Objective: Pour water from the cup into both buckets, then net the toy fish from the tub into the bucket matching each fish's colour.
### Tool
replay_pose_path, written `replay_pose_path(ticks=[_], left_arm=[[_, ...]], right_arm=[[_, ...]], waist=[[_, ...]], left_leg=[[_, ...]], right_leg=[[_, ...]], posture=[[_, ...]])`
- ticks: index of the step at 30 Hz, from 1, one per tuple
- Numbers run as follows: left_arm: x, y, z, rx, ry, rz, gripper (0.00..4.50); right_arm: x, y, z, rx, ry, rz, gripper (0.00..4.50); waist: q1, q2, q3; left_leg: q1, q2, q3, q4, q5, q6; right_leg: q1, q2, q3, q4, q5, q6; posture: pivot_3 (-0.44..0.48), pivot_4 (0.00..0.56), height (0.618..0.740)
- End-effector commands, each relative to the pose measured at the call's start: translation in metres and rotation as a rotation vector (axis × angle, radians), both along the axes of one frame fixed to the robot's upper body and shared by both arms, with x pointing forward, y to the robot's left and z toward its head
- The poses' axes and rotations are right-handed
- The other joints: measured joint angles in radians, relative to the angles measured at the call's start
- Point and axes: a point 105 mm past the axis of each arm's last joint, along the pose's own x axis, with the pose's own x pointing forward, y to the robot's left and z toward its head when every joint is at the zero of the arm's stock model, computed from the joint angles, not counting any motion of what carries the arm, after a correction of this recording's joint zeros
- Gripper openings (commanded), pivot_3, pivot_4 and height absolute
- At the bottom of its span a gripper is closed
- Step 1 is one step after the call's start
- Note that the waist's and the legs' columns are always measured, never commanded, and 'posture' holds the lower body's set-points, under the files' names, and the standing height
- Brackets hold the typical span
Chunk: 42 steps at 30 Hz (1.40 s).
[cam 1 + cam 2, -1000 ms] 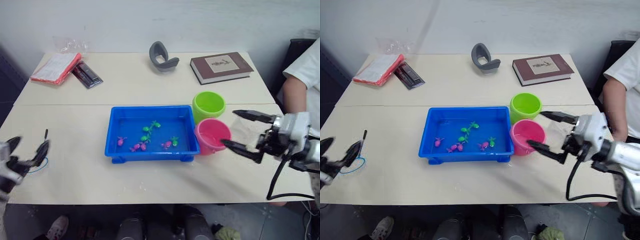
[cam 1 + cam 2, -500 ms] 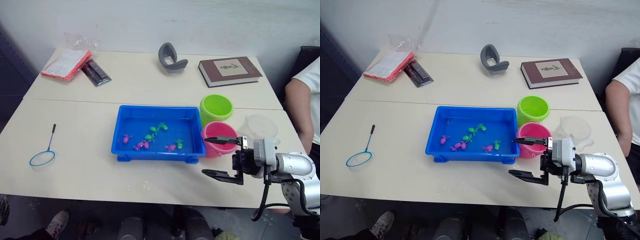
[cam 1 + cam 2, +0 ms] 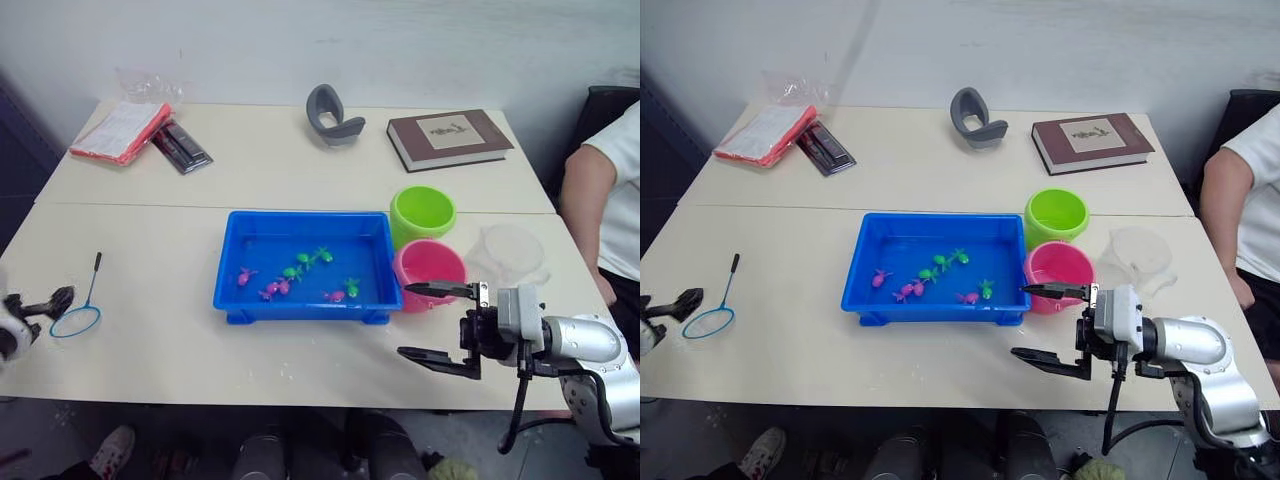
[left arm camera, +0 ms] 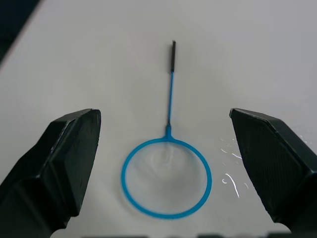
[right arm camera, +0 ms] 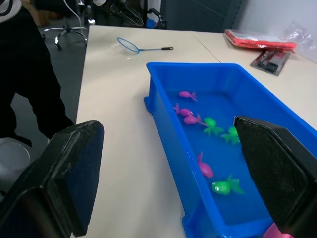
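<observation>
blue-rimmed net [image 4: 167, 171] lies flat between the spread fingers of the left gripper [image 4: 166, 163], untouched; the thin handle may slip out. right gripper [image 3: 437, 322], also spread, could knock the pink bucket [image 3: 428, 272] just beside it.

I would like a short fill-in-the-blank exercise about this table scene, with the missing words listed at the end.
1. The toy fish lie in the ____ tub.
2. The pink bucket stands next to the ____ bucket.
3. The net lies flat on the table, between the open fingers of the ____ gripper.
4. The right gripper is open and holds ____.

Missing words: blue; green; left; nothing
</observation>
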Motion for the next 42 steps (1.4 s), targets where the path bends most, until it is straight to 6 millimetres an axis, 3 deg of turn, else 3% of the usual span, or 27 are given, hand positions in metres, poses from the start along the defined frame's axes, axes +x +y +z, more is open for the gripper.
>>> replay_pose_path(ticks=[1,7,11,14,22,25,27,29,30,31,33,34,36,40,42], left_arm=[[0.013,0.011,-0.007,0.006,0.056,0.003,4.50],[0.038,0.019,-0.031,-0.023,0.147,0.027,4.50],[0.045,0.010,-0.052,-0.096,0.222,-0.010,4.50],[0.048,0.008,-0.060,-0.092,0.244,-0.030,3.61],[0.046,-0.003,-0.071,-0.190,0.288,-0.072,0.13],[0.047,-0.005,-0.059,-0.211,0.235,-0.144,0.06],[0.058,-0.004,-0.032,-0.165,0.079,-0.220,0.06],[0.068,-0.021,0.026,-0.064,-0.184,-0.444,0.06],[0.067,-0.029,0.045,-0.029,-0.257,-0.528,0.06],[0.063,-0.045,0.063,0.013,-0.304,-0.659,0.06],[0.044,-0.095,0.093,0.134,-0.308,-1.037,0.06],[0.036,-0.115,0.098,0.169,-0.285,-1.174,0.06],[0.029,-0.133,0.101,0.187,-0.254,-1.282,0.06],[0.012,-0.198,0.092,0.269,-0.063,-1.670,0.06],[0.010,-0.214,0.089,0.287,-0.007,-1.744,0.06]], right_arm=[[-0.003,0.005,0.010,0.010,-0.065,-0.010,4.46],[-0.003,0.009,0.010,0.005,-0.062,-0.015,4.46],[-0.001,0.011,0.014,0.005,-0.076,-0.026,4.46],[0.000,0.011,0.016,0.027,-0.073,-0.051,4.50],[0.003,0.013,0.021,0.045,-0.079,-0.071,4.50],[0.006,0.012,0.026,0.069,-0.078,-0.092,4.50],[0.009,0.011,0.031,0.090,-0.072,-0.110,4.50],[0.011,0.014,0.038,0.108,-0.029,-0.104,4.50],[0.011,0.015,0.041,0.111,-0.014,-0.098,4.50],[0.012,0.017,0.044,0.106,0.006,-0.078,4.50],[0.013,0.028,0.058,0.099,0.067,-0.003,4.50],[0.014,0.032,0.063,0.094,0.099,0.022,4.50],[0.017,0.037,0.068,0.083,0.141,0.039,4.50],[0.028,0.050,0.054,-0.102,0.274,0.014,4.50],[0.031,0.054,0.054,-0.107,0.296,0.017,4.50]], waist=[[0.000,-0.001,-0.001],[0.001,-0.004,-0.002],[0.001,-0.005,-0.003],[0.003,-0.005,-0.003],[0.003,-0.004,-0.003],[0.002,-0.004,-0.003],[0.002,-0.004,-0.003],[0.000,-0.006,-0.002],[-0.001,-0.008,-0.001],[-0.001,-0.010,-0.001],[-0.005,-0.010,-0.001],[-0.010,-0.010,0.000],[-0.009,-0.006,-0.001],[-0.012,0.002,-0.001],[-0.013,0.002,0.000]], left_leg=[[0.001,0.000,0.001,0.000,0.000,0.000],[0.000,-0.003,0.006,0.000,0.001,0.002],[0.000,-0.003,0.008,0.000,0.001,0.002],[0.001,-0.005,0.009,0.000,0.003,0.003],[0.003,-0.007,0.009,0.000,0.004,0.003],[0.003,-0.007,0.009,0.000,0.004,0.003],[0.003,-0.007,0.009,0.000,0.004,0.003],[0.001,-0.006,0.008,0.001,0.004,0.003],[0.000,-0.005,0.008,0.001,0.004,0.003],[-0.001,-0.004,0.007,0.002,0.004,0.003],[-0.003,-0.001,0.004,0.006,0.003,0.001],[-0.003,0.000,0.004,0.007,0.003,0.001],[-0.004,0.000,0.003,0.008,0.002,0.001],[-0.002,-0.001,0.006,0.008,0.001,0.002],[-0.003,-0.001,0.006,0.009,0.002,0.003]], right_leg=[[0.000,0.000,0.000,0.001,0.000,0.000],[-0.004,0.000,0.003,0.004,0.001,0.002],[-0.005,0.002,0.003,0.006,0.001,0.002],[-0.005,0.001,0.003,0.007,0.001,0.002],[-0.005,-0.001,0.004,0.010,0.001,0.002],[-0.005,-0.001,0.004,0.011,0.001,0.002],[-0.005,-0.002,0.004,0.011,0.001,0.002],[-0.006,-0.003,0.004,0.010,0.001,0.002],[-0.006,-0.005,0.004,0.010,0.001,0.002],[-0.007,-0.005,0.004,0.010,0.001,0.002],[-0.006,-0.004,0.004,0.009,0.001,0.001],[-0.007,-0.004,0.005,0.008,0.001,0.000],[-0.006,-0.005,0.008,0.006,0.001,0.000],[-0.006,-0.003,0.010,0.006,0.000,-0.002],[-0.006,-0.001,0.008,0.007,0.000,-0.001]], posture=[[0.000,0.150,0.740],[0.000,0.150,0.740],[0.000,0.150,0.740],[0.000,0.150,0.740],[0.000,0.150,0.740],[0.000,0.150,0.740],[0.000,0.150,0.740],[0.000,0.150,0.740],[0.000,0.150,0.740],[0.000,0.150,0.740],[0.000,0.150,0.740],[0.000,0.150,0.740],[0.000,0.150,0.740],[0.000,0.150,0.740],[0.000,0.150,0.740]])
